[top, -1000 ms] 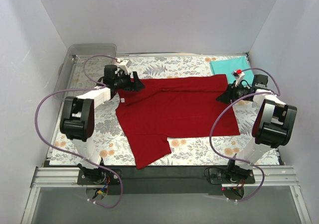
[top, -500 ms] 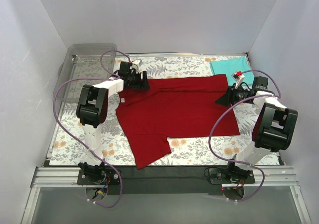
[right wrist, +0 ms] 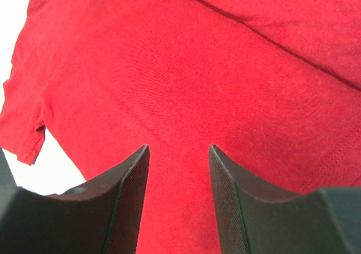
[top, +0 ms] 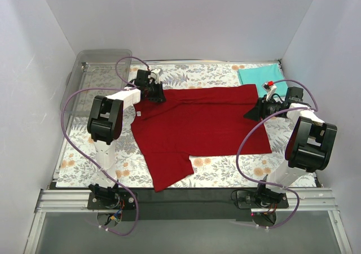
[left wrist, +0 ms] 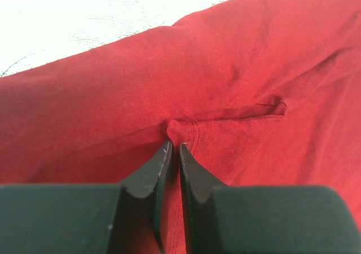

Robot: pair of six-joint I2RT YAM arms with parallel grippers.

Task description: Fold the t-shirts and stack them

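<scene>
The dark red short-sleeved cloth t-shirt lies flat in the middle of the flower-patterned table cover, and the folded teal cloth t-shirt sits in that cover's far right corner. Just now the left gripper came onto the red cloth toward the cover's far left and pinched a small ridge of it between nearly closed jaws. The right gripper, toward the cover's right, stays spread above the cloth, so the fold seems only half prepared.

Bright even light, wrist views partly overexposed
</scene>
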